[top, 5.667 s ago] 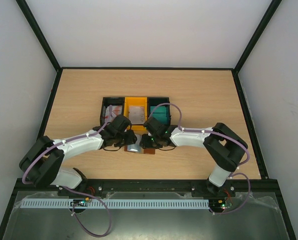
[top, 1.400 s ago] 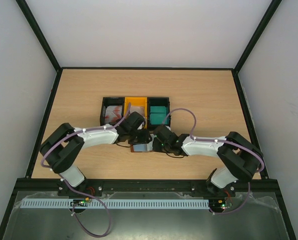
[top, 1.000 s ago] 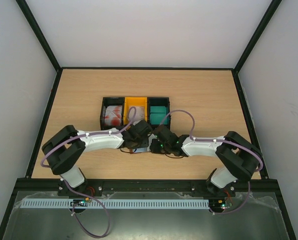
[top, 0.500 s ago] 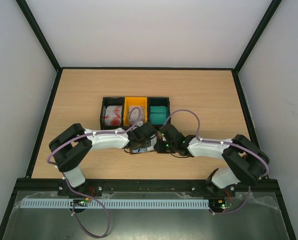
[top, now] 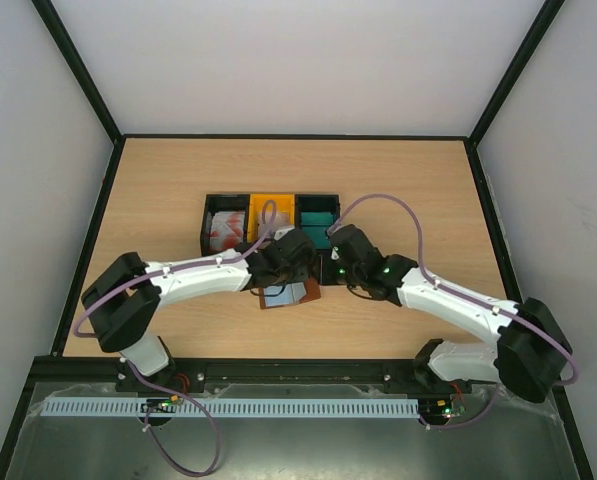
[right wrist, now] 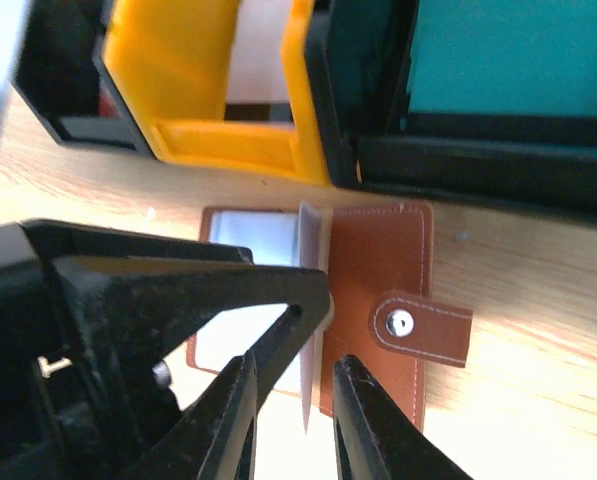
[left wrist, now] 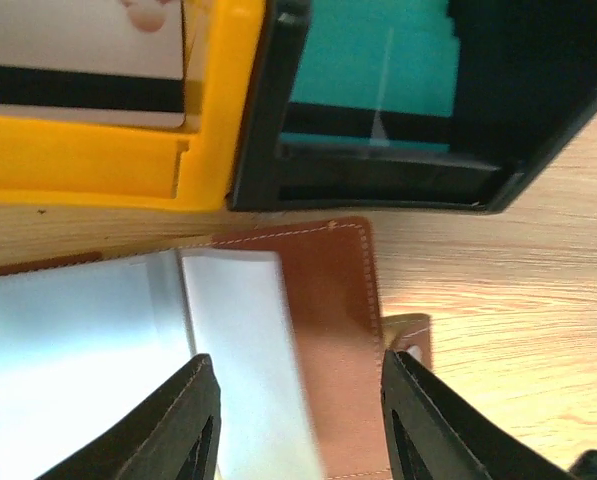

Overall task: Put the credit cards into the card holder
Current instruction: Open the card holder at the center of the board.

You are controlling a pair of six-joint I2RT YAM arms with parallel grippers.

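Top external: bins [top: 204,226] in a row, cards [top: 316,222] inside; holder [top: 289,294] open flat on table [top: 178,180] just in front. Left gripper [left wrist: 295,360] spread over holder's clear sleeves [left wrist: 78,340], grasping nothing. Right gripper [right wrist: 296,358] also unclenched, raised above thin upright sheet [right wrist: 309,290]; card or sleeve, can't tell.

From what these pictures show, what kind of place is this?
Probably a laboratory robot cell. White walls in a black frame enclose one wooden table. A left arm and a right arm are bolted at its near edge. Small bins and a brown card holder lie on it.
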